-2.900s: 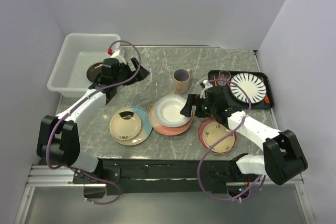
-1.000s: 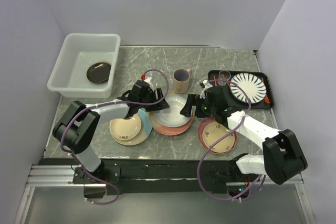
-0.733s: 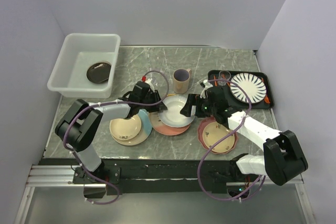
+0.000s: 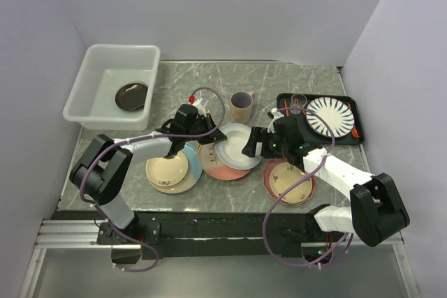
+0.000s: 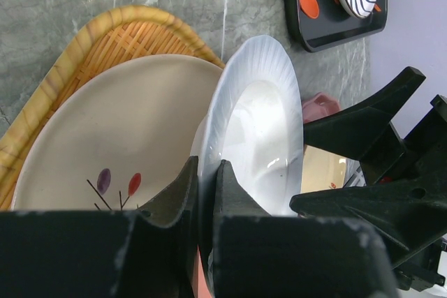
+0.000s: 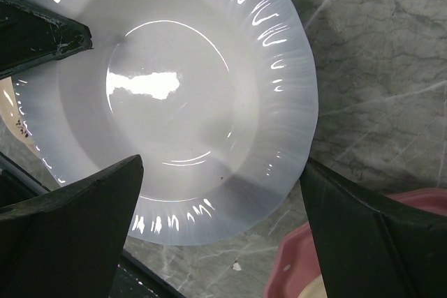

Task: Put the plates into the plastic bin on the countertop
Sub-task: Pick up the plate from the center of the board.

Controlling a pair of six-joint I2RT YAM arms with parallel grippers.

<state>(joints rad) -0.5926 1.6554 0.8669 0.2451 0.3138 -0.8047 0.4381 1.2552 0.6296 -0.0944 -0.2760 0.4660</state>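
The left gripper point(image 4: 218, 135) has its fingers point(image 5: 188, 193) clamped on the rim of the ribbed white plate point(image 4: 237, 146). The plate sits tilted just in front of the beige mug point(image 4: 242, 107), above a pink plate point(image 4: 225, 171). The right gripper point(image 4: 250, 146) hangs on the far side of the same plate from the left one, fingers spread wide and holding nothing.

The step in hand looks like lifting this plate. A glossy rim pinched at one edge is likely to pivot, so the grip should stay firm and the lift slow until the plate is clear of the stack. The right arm would best keep out of the path. The plastic bin point(image 4: 82, 85) stands well left of the mug and further back, with a black plate point(image 4: 131, 95) already inside. The white plate should go down flat on top of that one.

The worktop point(image 4: 202, 82) is grey-green marble-look stone with thin white veins. A black tray point(image 4: 283, 99) lies right of the mug. Plain pale walls close in three sides.
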